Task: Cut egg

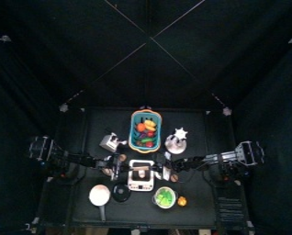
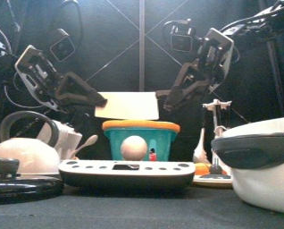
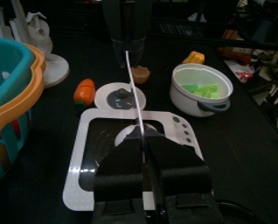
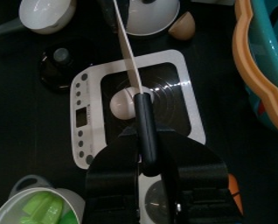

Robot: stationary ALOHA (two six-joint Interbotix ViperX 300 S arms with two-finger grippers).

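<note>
A pale egg (image 2: 132, 147) (image 4: 121, 104) stands on the black top of a white induction cooktop (image 2: 127, 172) (image 1: 141, 174) in the middle of the table. My right gripper (image 4: 148, 157) hangs over the cooktop, shut on the black handle of a knife (image 4: 124, 44). Its thin blade runs edge-on across the egg. My left gripper (image 3: 145, 166) comes in from the opposite side, shut on the far end of the same knife's blade. In the left wrist view the egg is hard to make out under the blade.
A teal basket (image 2: 138, 132) (image 1: 146, 129) with an orange rim stands just behind the cooktop. A white pot of green pieces (image 3: 202, 87) is at the front right. A kettle (image 2: 25, 148) and a lid (image 2: 20, 186) sit front left, and a large white pot (image 2: 258, 165) front right.
</note>
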